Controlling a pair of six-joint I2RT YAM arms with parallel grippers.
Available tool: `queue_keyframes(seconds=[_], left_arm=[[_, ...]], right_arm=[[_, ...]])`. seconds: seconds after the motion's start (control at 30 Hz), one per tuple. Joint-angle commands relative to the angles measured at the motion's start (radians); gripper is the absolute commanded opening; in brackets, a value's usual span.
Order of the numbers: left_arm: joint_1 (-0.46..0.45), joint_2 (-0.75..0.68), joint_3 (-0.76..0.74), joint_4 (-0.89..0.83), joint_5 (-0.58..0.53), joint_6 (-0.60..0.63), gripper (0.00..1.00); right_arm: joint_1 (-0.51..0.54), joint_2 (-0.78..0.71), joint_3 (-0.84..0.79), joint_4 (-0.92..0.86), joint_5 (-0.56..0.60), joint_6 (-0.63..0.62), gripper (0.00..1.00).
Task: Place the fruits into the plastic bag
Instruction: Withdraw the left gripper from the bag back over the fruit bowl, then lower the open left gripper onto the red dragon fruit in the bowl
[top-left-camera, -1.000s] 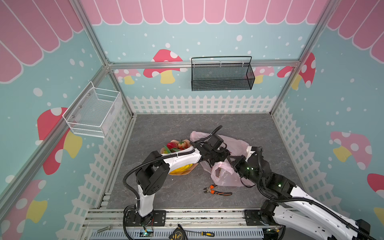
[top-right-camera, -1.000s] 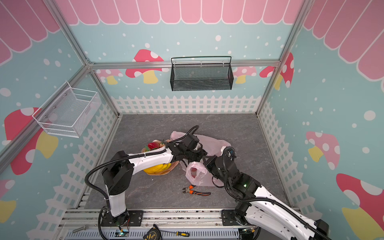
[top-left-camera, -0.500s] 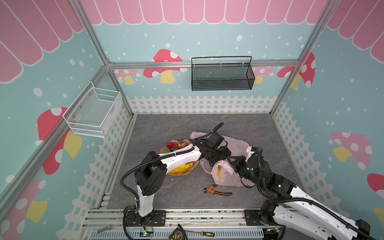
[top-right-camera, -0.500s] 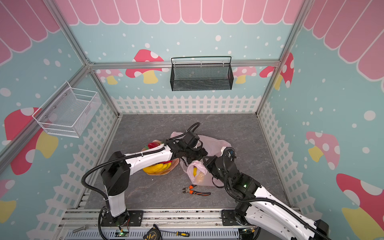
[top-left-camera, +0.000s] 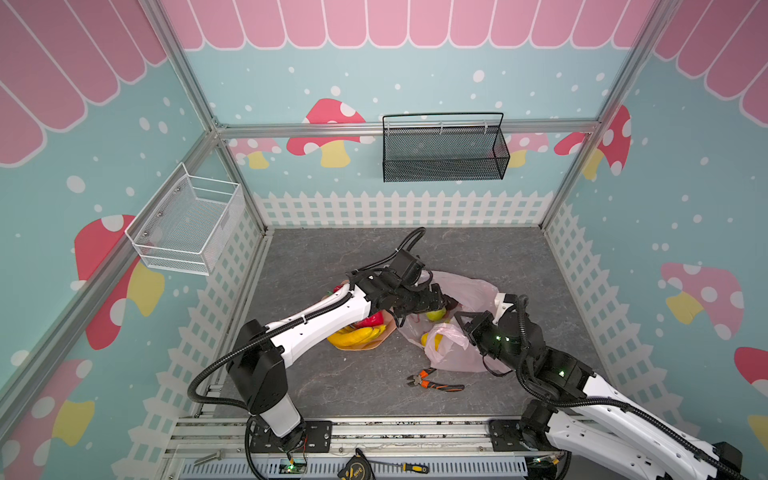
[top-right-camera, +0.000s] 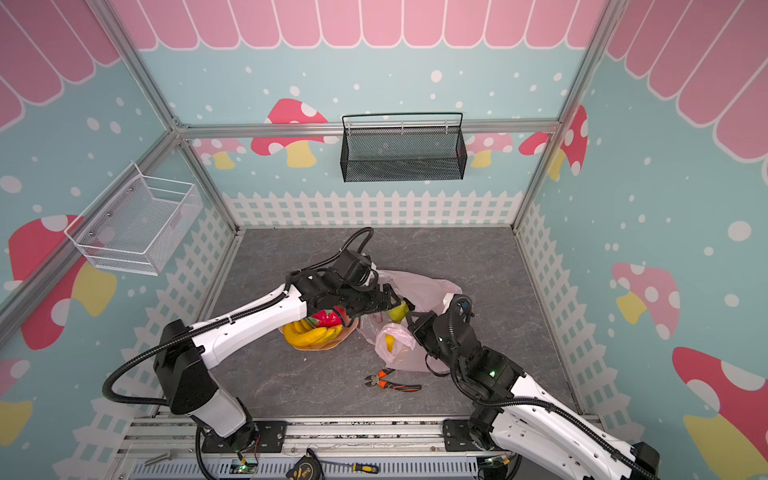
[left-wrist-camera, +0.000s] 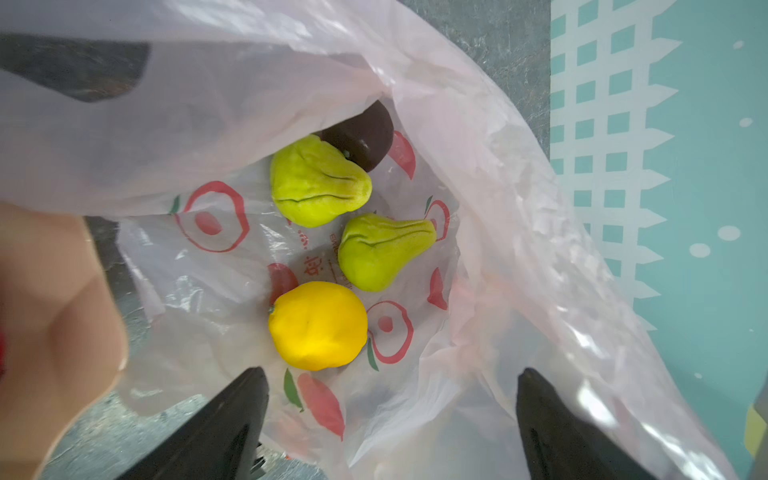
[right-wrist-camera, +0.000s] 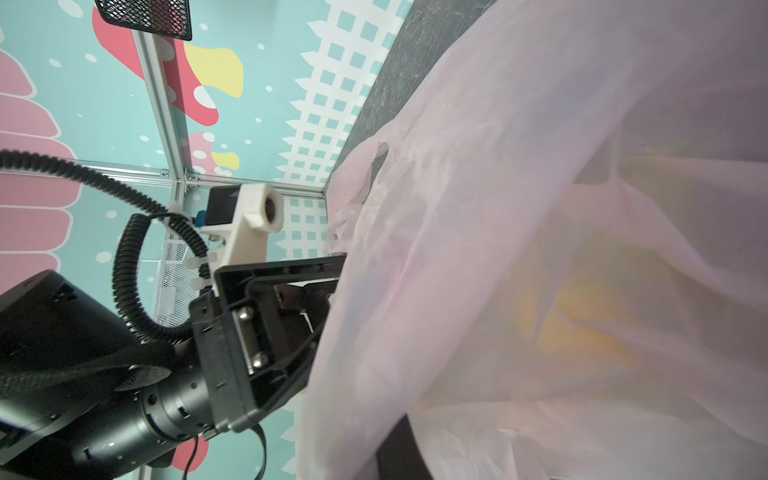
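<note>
Left gripper (left-wrist-camera: 390, 372) released, jaws wide, empty, over bag (top-left-camera: 473, 291) mouth. Right gripper (top-left-camera: 459, 320) clenched on bag's near rim. Bag mid-floor, just right of plate (top-left-camera: 374, 345). Inside: lemon (left-wrist-camera: 318, 326), green fruit (left-wrist-camera: 318, 180), second green fruit (left-wrist-camera: 380, 251), brown fruit (left-wrist-camera: 365, 135). Bananas (top-left-camera: 357, 334), red fruit (top-left-camera: 372, 320) on plate.

Crinkled pink plastic bag (right-wrist-camera: 519, 257) close up, blurred yellow fruit (right-wrist-camera: 582, 328) behind its film, left arm (right-wrist-camera: 83, 353) alongside.

Two green fruits (left-wrist-camera: 318, 180) (left-wrist-camera: 380, 249), one lemon (left-wrist-camera: 318, 326), one brown fruit (left-wrist-camera: 365, 137), one banana bunch (top-left-camera: 357, 336), one bag (top-left-camera: 473, 291), one plate (top-right-camera: 351, 329), one pliers (top-left-camera: 434, 381).
</note>
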Motion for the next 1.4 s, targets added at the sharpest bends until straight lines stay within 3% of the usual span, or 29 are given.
queue_keyframes(seconds=[0.0, 0.33, 0.53, 0.73, 0.97, 1.37], left_arm=[[0.035, -0.058, -0.026, -0.083, -0.030, 0.060, 0.93], [0.190, -0.212, 0.008, -0.333, -0.120, 0.255, 0.93], [0.320, -0.300, -0.072, -0.360, -0.116, 0.281, 0.93], [0.400, -0.299, -0.112, -0.388, -0.142, 0.331, 0.93], [0.414, -0.253, -0.143, -0.346, -0.178, 0.287, 0.97], [0.410, -0.226, -0.218, -0.254, -0.161, 0.087, 1.00]], right_arm=[[-0.003, -0.007, -0.011, -0.014, 0.017, 0.016, 0.00], [-0.004, 0.006, -0.002, -0.014, 0.017, 0.015, 0.00], [-0.004, 0.010, 0.005, -0.013, 0.015, 0.011, 0.00], [-0.004, 0.014, 0.011, -0.014, 0.011, 0.007, 0.00], [-0.003, 0.023, 0.020, -0.014, 0.006, -0.005, 0.00], [-0.003, 0.016, 0.022, -0.017, 0.005, -0.009, 0.00]])
